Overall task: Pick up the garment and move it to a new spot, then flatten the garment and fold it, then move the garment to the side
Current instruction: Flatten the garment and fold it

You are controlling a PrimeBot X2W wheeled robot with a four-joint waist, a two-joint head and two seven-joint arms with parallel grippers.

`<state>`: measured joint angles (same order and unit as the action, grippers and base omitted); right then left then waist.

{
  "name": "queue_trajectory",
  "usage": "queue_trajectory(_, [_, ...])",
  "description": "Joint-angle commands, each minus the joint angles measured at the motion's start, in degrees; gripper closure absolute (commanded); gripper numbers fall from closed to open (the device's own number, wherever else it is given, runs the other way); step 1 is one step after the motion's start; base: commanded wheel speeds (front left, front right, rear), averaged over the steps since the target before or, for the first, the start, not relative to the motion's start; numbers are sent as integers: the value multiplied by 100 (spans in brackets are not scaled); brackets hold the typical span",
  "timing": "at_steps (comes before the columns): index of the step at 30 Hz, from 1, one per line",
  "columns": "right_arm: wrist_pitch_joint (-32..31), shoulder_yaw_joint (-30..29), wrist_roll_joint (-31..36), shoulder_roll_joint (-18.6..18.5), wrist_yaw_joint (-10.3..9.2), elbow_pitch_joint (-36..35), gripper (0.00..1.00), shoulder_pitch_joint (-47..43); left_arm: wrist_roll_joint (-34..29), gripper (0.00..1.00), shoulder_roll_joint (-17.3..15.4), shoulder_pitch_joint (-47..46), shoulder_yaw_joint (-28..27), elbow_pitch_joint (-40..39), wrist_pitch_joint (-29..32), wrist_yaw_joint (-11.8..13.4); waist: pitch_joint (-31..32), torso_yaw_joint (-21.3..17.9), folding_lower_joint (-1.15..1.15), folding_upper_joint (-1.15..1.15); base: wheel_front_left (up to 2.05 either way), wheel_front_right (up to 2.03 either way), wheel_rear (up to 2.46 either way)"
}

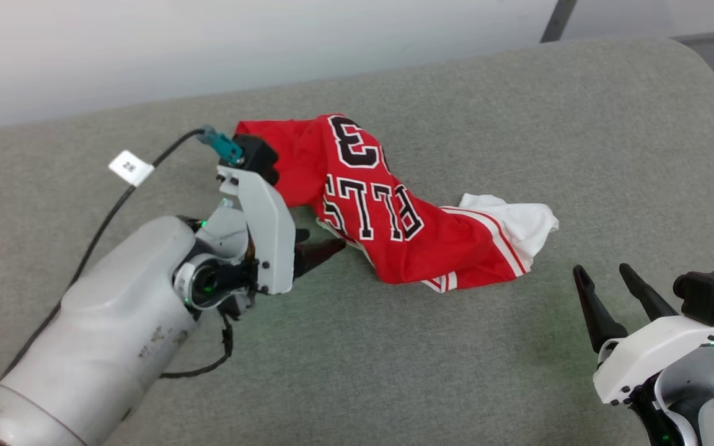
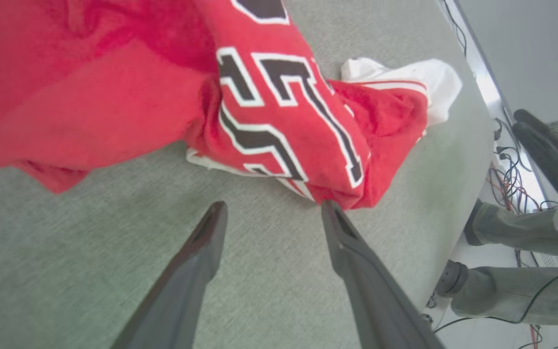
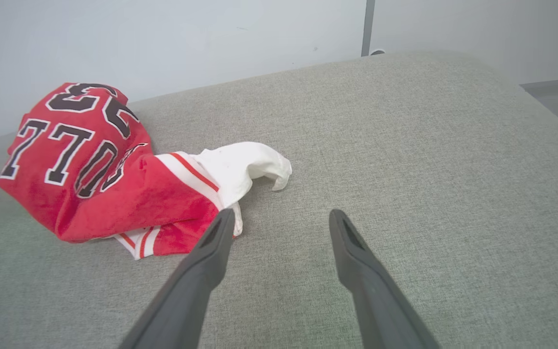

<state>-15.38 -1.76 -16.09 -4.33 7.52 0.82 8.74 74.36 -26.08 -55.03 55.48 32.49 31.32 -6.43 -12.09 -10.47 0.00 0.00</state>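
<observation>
Head view: wrist half-hides left hand (image 1: 323,240), apart; right hand (image 1: 600,269) apart; garment (image 1: 388,210) bunched.

There is one garment (image 1: 394,235), a red jersey, and one white sleeve (image 1: 512,217) of it is in sight. There are two grippers, the left gripper (image 2: 274,206) and the right gripper (image 3: 281,213), and each one has two dark fingers (image 3: 201,271), so four fingers together. There is one grey padded surface (image 1: 518,124), more than one black cable (image 1: 115,210) and one white tag (image 1: 131,167) on one of these cables.

soft matt cloth garment (image 1: 432,254), coarse grey woven work surface (image 1: 580,124) — scuffed glossy plastic forearm (image 1: 103,322)
</observation>
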Motion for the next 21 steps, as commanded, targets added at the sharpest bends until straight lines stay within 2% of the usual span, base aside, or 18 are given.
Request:
queue_trajectory(1, [16,-13,-16,20,-6,-25,0,-51,24,0,-2,48,-40,-14,10,32,-82,-87,0,0,0,0,0])
queue_trajectory(8, [89,48,-45,68,-6,15,0,-63,594,0,121,64,-490,-64,-25,223,-241,-298,0,0,0,0,0])
queue_trajectory(15, [201,111,-71,105,-6,100,0,40,605,0,242,117,-454,257,-15,356,-402,-417,0,0,0,0,0])
queue_trajectory(16, [220,121,-78,110,-6,118,0,61,597,60,256,118,-434,312,-8,336,-419,-429,0,0,0,0,0])
queue_trajectory(17, [227,123,-80,115,-6,129,0,83,560,100,266,104,-412,360,0,304,-432,-435,0,0,0,0,0])
queue_trajectory(21, [305,156,-75,127,-6,167,0,149,455,100,281,-32,-390,583,-100,274,-452,-445,0,0,0,0,0])
